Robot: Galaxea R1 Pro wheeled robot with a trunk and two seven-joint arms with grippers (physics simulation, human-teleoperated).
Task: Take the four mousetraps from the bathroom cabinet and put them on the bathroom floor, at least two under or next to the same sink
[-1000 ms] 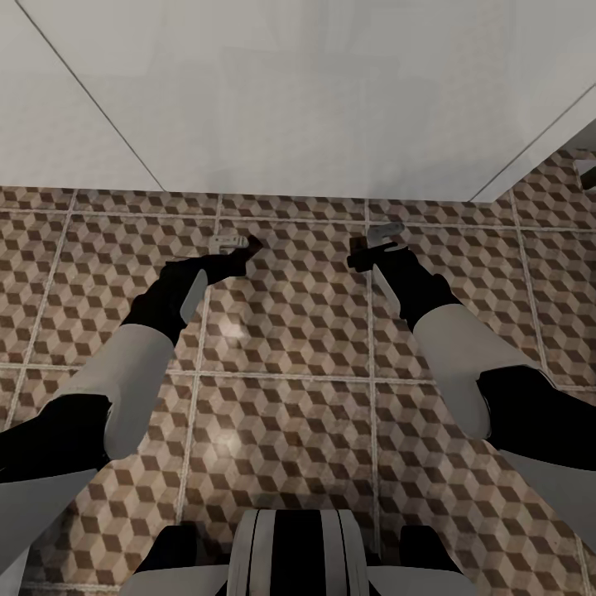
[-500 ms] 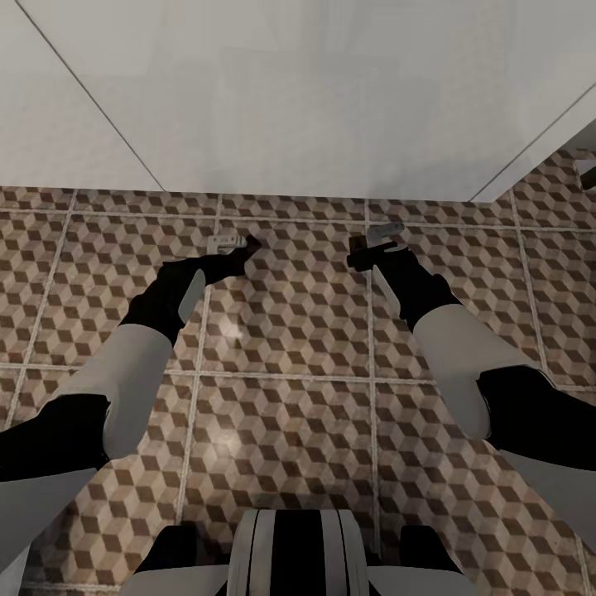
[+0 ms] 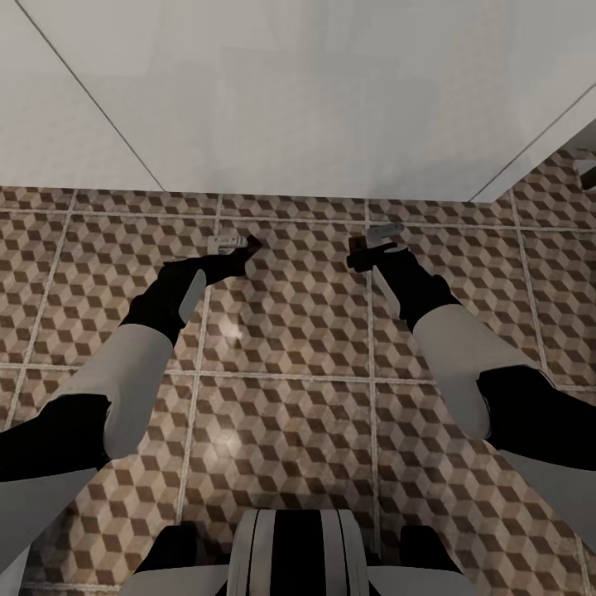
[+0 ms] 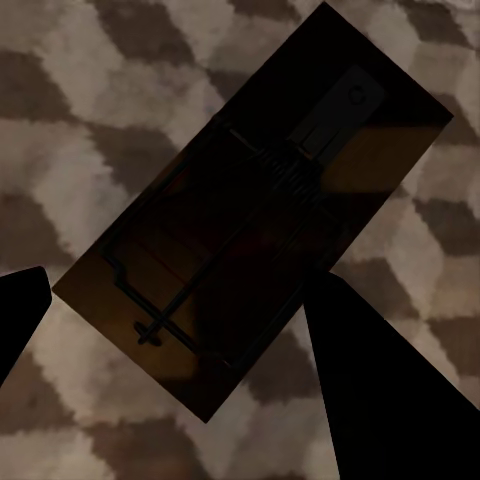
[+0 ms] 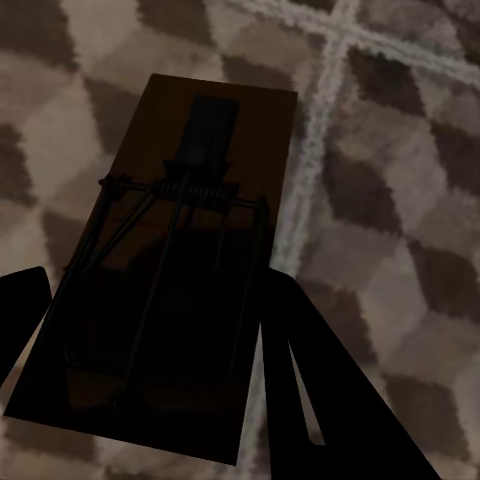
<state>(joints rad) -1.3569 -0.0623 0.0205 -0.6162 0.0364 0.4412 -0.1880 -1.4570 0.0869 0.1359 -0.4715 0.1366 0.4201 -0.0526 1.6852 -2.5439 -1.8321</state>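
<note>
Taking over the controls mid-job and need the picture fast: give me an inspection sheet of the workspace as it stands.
Surface: bathroom floor, cube-pattern tiles with pale grout, meeting a white cabinet front.
Job's things: one mousetrap sits between the left hand's fingers; a second mousetrap sits between the right hand's fingers. Whether either rests on the tiles or is held just above them cannot be told.
Clutter: nothing seen.
Hands: left hand and right hand are both low, near the cabinet; fingers flank the traps, grip state unclear.
Cables: nothing seen.
Surroundings: a dark object at the far right edge, unidentifiable.
</note>
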